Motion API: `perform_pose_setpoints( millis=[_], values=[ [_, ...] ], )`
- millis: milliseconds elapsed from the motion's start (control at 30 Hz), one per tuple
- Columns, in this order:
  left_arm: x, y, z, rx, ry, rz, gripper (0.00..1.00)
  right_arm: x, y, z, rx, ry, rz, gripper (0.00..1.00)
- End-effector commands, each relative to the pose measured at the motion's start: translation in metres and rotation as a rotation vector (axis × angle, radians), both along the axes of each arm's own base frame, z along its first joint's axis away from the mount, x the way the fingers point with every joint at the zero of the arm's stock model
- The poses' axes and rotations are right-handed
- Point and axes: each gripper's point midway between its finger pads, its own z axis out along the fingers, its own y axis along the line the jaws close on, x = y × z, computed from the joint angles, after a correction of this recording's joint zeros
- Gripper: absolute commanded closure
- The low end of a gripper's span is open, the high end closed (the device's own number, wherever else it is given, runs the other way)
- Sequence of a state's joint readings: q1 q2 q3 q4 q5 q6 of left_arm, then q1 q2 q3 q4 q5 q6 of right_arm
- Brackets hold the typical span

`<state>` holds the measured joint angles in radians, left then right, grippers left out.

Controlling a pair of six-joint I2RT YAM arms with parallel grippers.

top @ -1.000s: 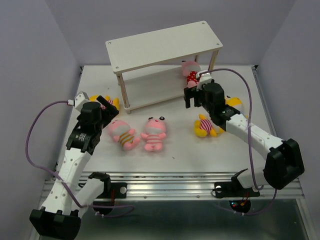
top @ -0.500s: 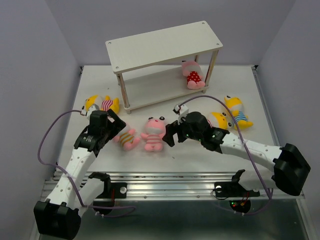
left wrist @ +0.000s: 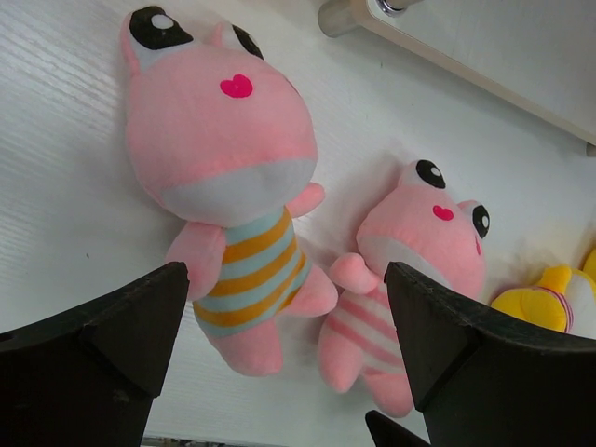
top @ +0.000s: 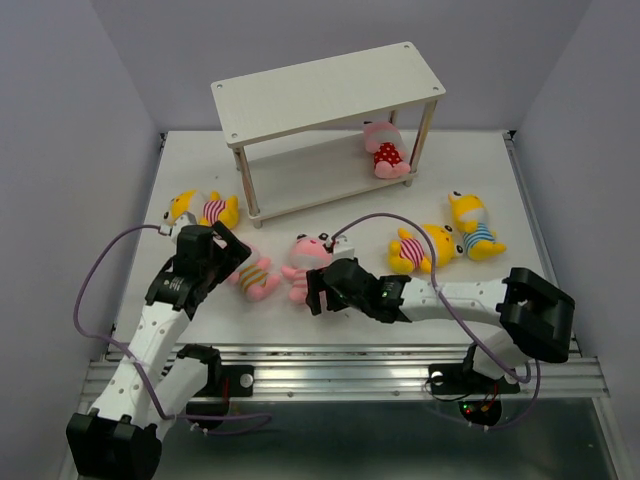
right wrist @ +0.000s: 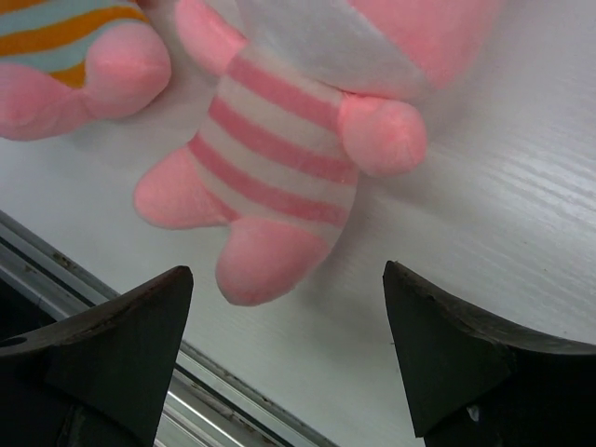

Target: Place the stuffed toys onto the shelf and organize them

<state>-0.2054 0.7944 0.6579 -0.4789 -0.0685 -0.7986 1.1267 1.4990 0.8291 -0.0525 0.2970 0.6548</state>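
Note:
The off-white shelf (top: 330,85) stands at the back. A pink toy in a red polka-dot shirt (top: 383,150) lies on its lower board. A pink toy in an orange-and-blue striped shirt (top: 252,272) and a pink toy in a pink-striped shirt (top: 308,262) lie side by side at the front. My left gripper (top: 225,255) is open just over the first toy (left wrist: 233,158), its jaws either side of the legs (left wrist: 284,312). My right gripper (top: 318,290) is open and empty by the second toy's feet (right wrist: 289,140), as its wrist view shows (right wrist: 289,298).
A yellow toy (top: 200,208) lies left of the shelf leg (left wrist: 349,14). Two yellow toys (top: 420,248) (top: 472,225) lie at the right. The table's metal front rail (right wrist: 140,372) runs close under the right gripper.
My right arm has left the polka-dot toy on the lower board and swung forward and left to the pink-striped toy. My left gripper has moved right and nearer over the orange-striped pink toy.

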Motion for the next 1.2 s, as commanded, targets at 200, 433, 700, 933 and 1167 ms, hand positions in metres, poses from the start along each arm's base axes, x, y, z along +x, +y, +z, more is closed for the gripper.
perform_pose_setpoints(
  millis=[200, 433, 700, 933, 1167],
  values=[
    [-0.003, 0.000, -0.004, -0.002, -0.004, -0.003, 0.01, 0.016, 0.030, 0.015, 0.052, -0.061, -0.099, 0.30],
    [-0.002, 0.001, -0.005, 0.005, -0.003, -0.006, 0.01, 0.017, 0.024, 0.016, 0.015, -0.071, -0.133, 0.74],
    [-0.001, 0.001, -0.005, 0.011, -0.004, -0.013, 0.01, 0.024, 0.021, 0.032, -0.039, -0.167, -0.065, 0.99],
    [0.002, 0.000, 0.001, 0.015, -0.030, -0.021, 0.01, 0.046, 0.001, 0.095, -0.116, -0.457, 0.000, 0.99],
    [0.008, -0.002, 0.005, 0.020, -0.041, -0.041, 0.01, 0.069, -0.011, 0.131, -0.069, -0.500, -0.003, 0.99]
  ],
)
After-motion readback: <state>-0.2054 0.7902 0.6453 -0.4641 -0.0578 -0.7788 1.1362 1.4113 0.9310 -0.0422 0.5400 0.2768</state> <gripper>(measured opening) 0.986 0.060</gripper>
